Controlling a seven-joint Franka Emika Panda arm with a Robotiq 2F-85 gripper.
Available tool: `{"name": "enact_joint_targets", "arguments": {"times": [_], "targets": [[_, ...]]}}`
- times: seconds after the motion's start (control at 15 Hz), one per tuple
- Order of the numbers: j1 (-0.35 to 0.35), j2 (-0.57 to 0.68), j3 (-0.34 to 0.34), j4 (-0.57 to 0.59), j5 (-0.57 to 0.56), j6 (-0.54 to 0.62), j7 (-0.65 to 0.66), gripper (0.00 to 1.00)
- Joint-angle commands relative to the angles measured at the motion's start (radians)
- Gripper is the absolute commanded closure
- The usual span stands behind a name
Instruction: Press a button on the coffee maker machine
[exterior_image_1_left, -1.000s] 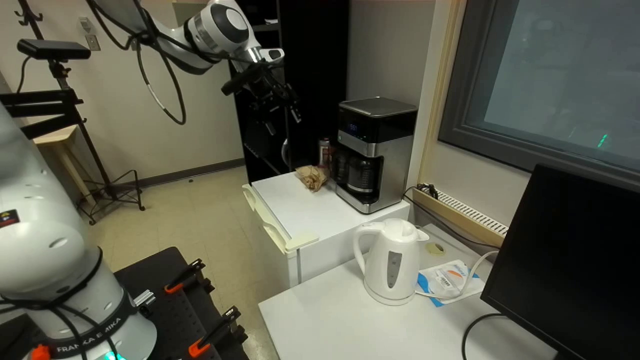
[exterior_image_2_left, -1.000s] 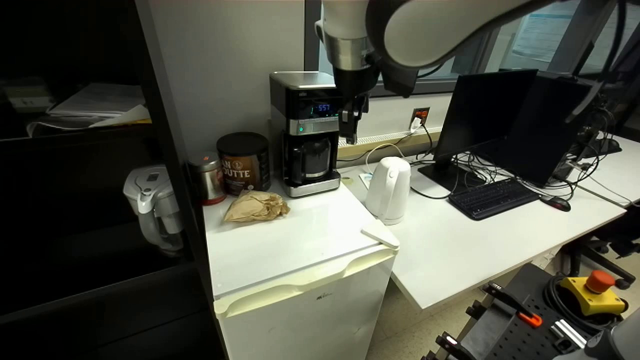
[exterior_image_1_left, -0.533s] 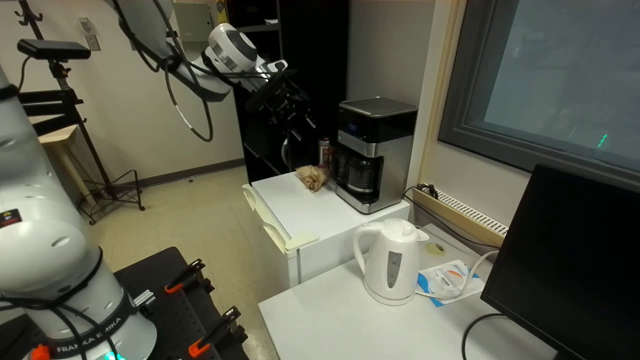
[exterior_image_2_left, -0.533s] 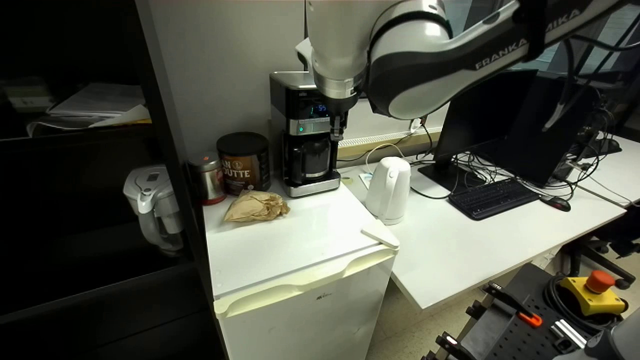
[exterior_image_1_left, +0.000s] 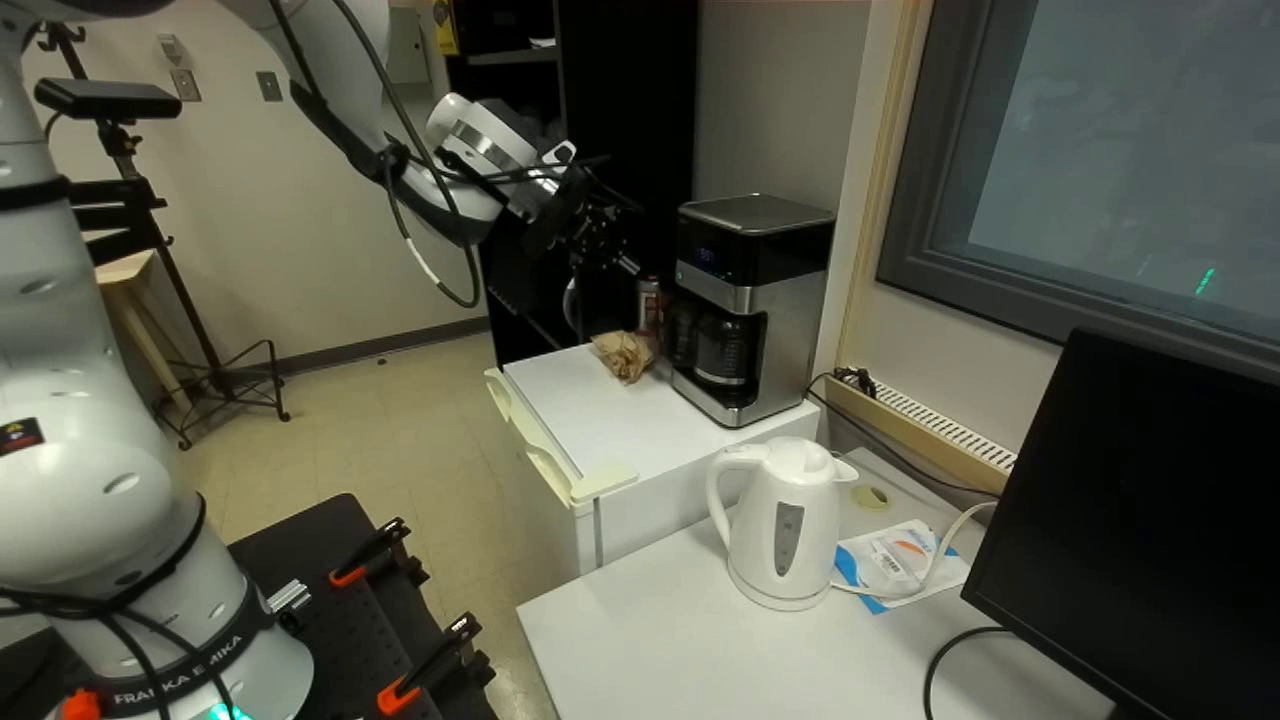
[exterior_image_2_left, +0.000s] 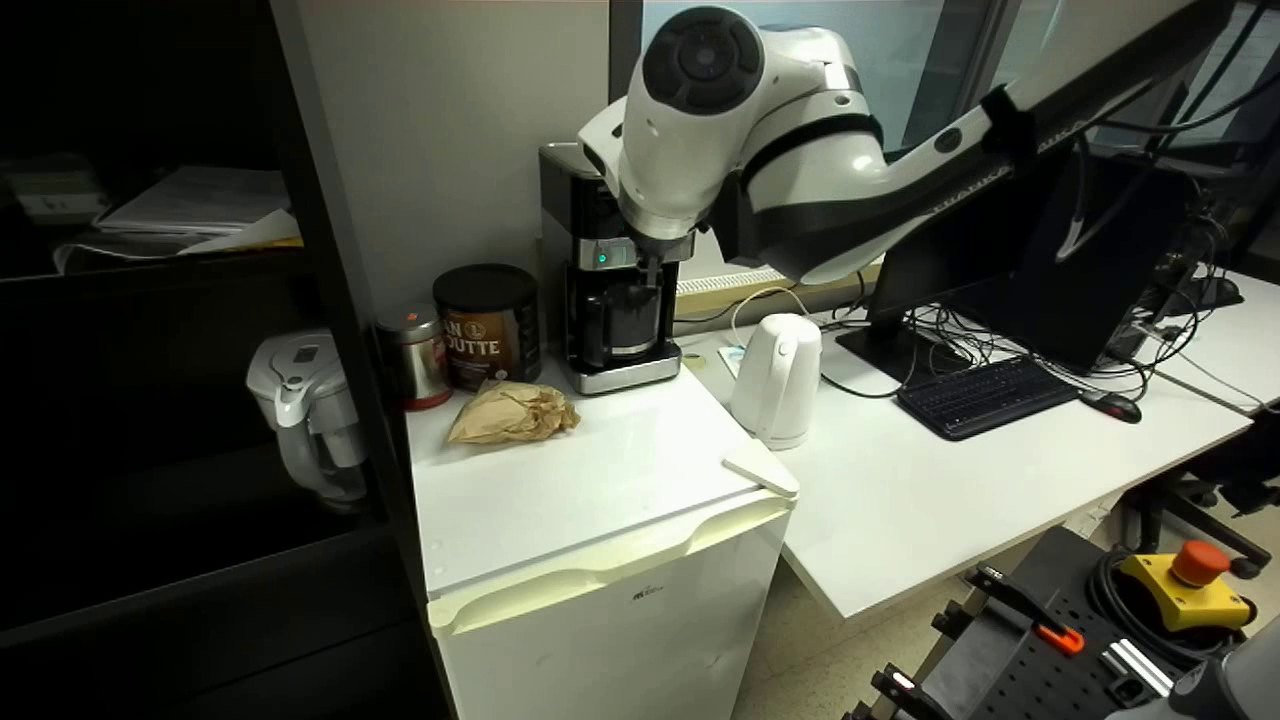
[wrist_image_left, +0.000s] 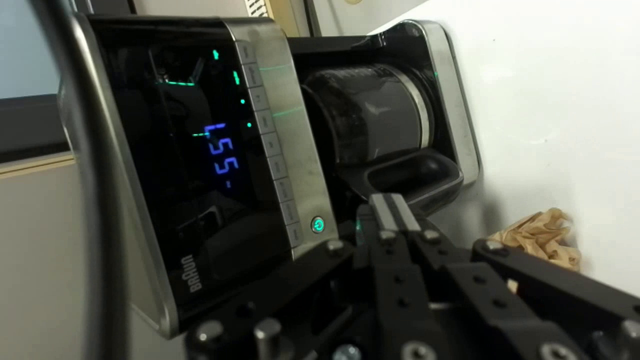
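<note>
Coffee maker machine (exterior_image_1_left: 755, 295) is up on the white mini fridge (exterior_image_2_left: 600, 480), over by the wall (exterior_image_2_left: 450, 150), carafe (wrist_image_left: 380, 115) in place, blue digits (wrist_image_left: 221, 146) lit and a round button (wrist_image_left: 318, 225) glowing green on its front. The gripper (wrist_image_left: 393, 207) is hanging near that front with a gap showing between the two, jaws squeezed together. Next to the machine there's a big brown can (exterior_image_2_left: 487, 328), then a metal canister (exterior_image_2_left: 416, 355), with a crumpled paper bag (exterior_image_2_left: 513, 413) in front of them. White kettle (exterior_image_1_left: 805, 500) is on the desk (exterior_image_2_left: 900, 520) beside the fridge, and a monitor (exterior_image_1_left: 1150, 500) further along.
</note>
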Motion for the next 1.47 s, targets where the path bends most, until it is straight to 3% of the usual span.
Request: {"name": "enact_joint_targets", "arguments": {"times": [0.0, 0.27, 0.47, 1.4], "targets": [[0.022, 0.025, -0.031, 0.003, -0.170, 0.051, 0.176, 1.00], [0.018, 0.052, -0.032, 0.012, -0.325, 0.043, 0.350, 1.00], [0.013, 0.077, -0.031, 0.025, -0.378, 0.030, 0.421, 1.00], [0.006, 0.165, -0.047, 0.130, -0.401, 0.013, 0.515, 1.00]]}}
